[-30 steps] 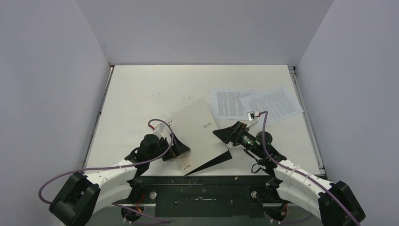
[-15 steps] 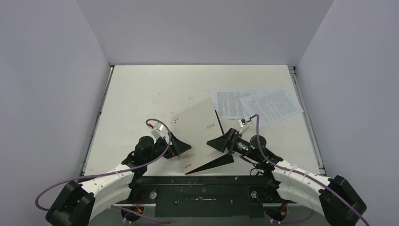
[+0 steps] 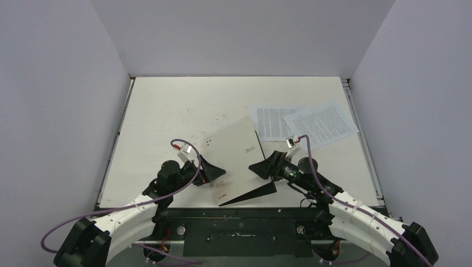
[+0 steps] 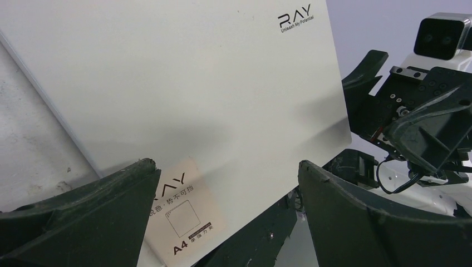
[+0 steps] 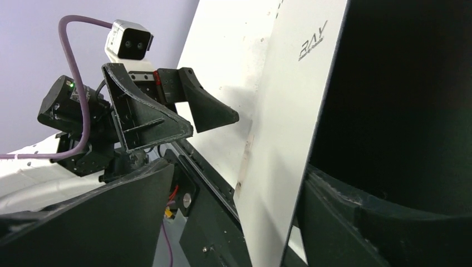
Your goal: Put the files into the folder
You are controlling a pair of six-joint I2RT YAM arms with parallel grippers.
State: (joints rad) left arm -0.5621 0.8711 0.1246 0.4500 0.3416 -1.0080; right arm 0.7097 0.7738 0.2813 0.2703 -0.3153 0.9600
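Compared with a second ago, the folder [image 3: 236, 153] is seen in about the same place on the table. Its silvery-grey cover is tilted up more steeply, so the black inside is exposed at the near right corner. The left gripper [image 3: 214, 173] has been lifted slightly. It is held wide open at the folder's near left edge, nothing clamped, with the pale label [image 4: 181, 214] seen between its fingers. The right gripper [image 5: 239, 167] is also spread wide, with the raised cover's edge standing between its jaws, close against one finger. Farther back on the right, the files [image 3: 303, 123] are left overlapping, just beside the folder's far right corner.
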